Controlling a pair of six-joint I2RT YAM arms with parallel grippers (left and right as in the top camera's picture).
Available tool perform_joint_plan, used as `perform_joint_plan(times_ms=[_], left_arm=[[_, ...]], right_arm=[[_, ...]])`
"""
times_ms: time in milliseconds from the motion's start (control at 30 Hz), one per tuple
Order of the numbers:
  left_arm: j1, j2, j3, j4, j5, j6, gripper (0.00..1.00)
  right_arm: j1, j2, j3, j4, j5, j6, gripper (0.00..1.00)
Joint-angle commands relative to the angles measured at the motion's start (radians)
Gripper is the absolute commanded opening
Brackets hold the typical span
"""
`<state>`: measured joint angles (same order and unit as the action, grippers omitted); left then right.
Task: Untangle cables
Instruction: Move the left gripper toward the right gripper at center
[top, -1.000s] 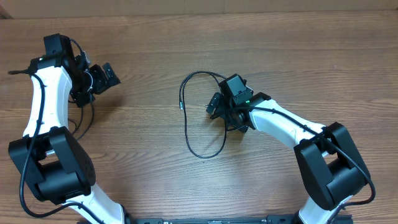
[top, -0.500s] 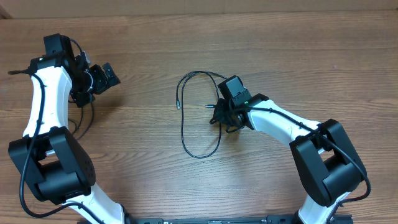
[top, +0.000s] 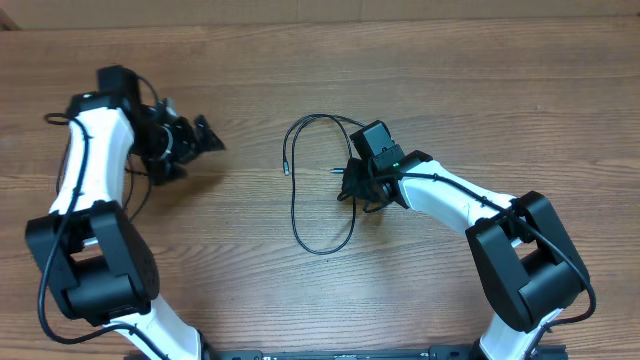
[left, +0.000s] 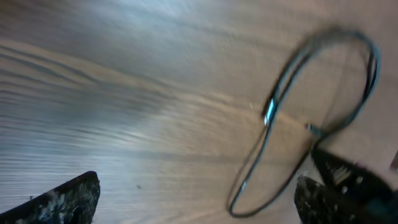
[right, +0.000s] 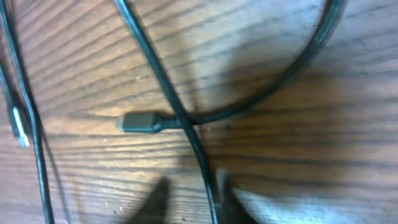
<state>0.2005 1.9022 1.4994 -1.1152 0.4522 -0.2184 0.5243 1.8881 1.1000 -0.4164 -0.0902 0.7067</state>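
Observation:
One thin black cable (top: 294, 215) lies in a crossed loop at the middle of the table, with small plug tips at its left (top: 287, 170) and near the centre (top: 335, 170). My right gripper (top: 347, 186) stands low over the crossing. In the right wrist view the cable (right: 147, 57) runs down between the fingertips (right: 227, 193), close to the right one. A gap stays on the left side, so the right gripper (right: 193, 196) is open. A plug (right: 140, 122) lies just ahead. My left gripper (top: 192, 152) is wide open, left of the loop. In its blurred view, the left gripper (left: 199, 205) holds nothing and the cable (left: 268, 115) lies ahead.
The wooden table (top: 480, 90) carries another black cable at the left, under the left arm. The arms' own thicker black wires hang beside the left arm (top: 85, 170). Both arm bases stand along the near edge.
The left arm has swung right, toward the loop, still open. The right gripper first shifted slightly left, dragging the loop with it, and has since held its place.

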Motion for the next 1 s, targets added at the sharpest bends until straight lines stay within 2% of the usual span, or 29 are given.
perform_joint_plan(times_ms=[0,67,133,167,200,233,267,300,367,433,500,600,667,800,867,967], left_arm=[[-0.063,0.011,-0.047,-0.005,0.05,0.058,0.99],[-0.097,0.011,-0.065,0.002,0.05,0.058,0.99],[-0.126,0.011,-0.069,0.005,0.042,0.058,1.0],[-0.137,0.011,-0.069,0.009,0.035,0.058,0.99],[-0.148,0.011,-0.069,0.016,0.036,0.058,1.0],[-0.158,0.011,-0.069,0.032,0.037,0.056,0.93],[-0.18,0.011,-0.07,0.076,0.039,0.017,0.55],[-0.195,0.011,-0.073,0.089,0.039,-0.008,0.4],[-0.227,0.011,-0.081,0.105,0.037,-0.021,0.35],[-0.262,0.011,-0.092,0.117,0.012,-0.021,0.36],[-0.301,0.011,-0.11,0.131,-0.037,-0.021,0.42],[-0.353,0.011,-0.142,0.152,-0.086,-0.021,0.5],[-0.38,0.011,-0.155,0.156,-0.104,-0.021,0.51],[-0.414,0.011,-0.158,0.159,-0.137,-0.022,0.5],[-0.423,0.011,-0.158,0.165,-0.137,-0.028,0.51],[-0.43,0.011,-0.158,0.172,-0.137,-0.034,0.58]], right_arm=[[-0.007,0.009,-0.006,0.019,0.009,-0.009,0.54],[-0.01,0.009,-0.006,0.031,0.029,-0.009,0.59],[-0.01,0.009,-0.006,0.046,0.047,-0.009,0.71],[-0.01,0.009,-0.006,0.055,0.047,-0.009,0.84],[-0.01,0.009,-0.006,0.072,0.048,-0.009,0.93],[-0.01,0.009,-0.007,0.083,0.049,-0.009,0.98],[-0.01,0.013,-0.007,0.107,0.072,-0.009,0.99],[-0.008,0.016,-0.007,0.117,0.087,-0.009,0.99],[-0.008,0.03,-0.007,0.142,0.095,-0.009,0.98],[-0.008,0.044,-0.007,0.16,0.091,-0.009,0.93],[-0.008,0.057,-0.007,0.176,0.092,-0.009,0.88],[-0.008,0.069,-0.007,0.188,0.093,-0.009,0.73],[-0.008,0.071,-0.007,0.19,0.094,-0.009,0.57],[-0.008,0.07,-0.007,0.183,0.097,-0.009,0.17],[-0.01,0.07,-0.007,0.177,0.096,-0.009,0.04],[-0.01,0.069,-0.006,0.156,0.096,-0.009,0.04]])
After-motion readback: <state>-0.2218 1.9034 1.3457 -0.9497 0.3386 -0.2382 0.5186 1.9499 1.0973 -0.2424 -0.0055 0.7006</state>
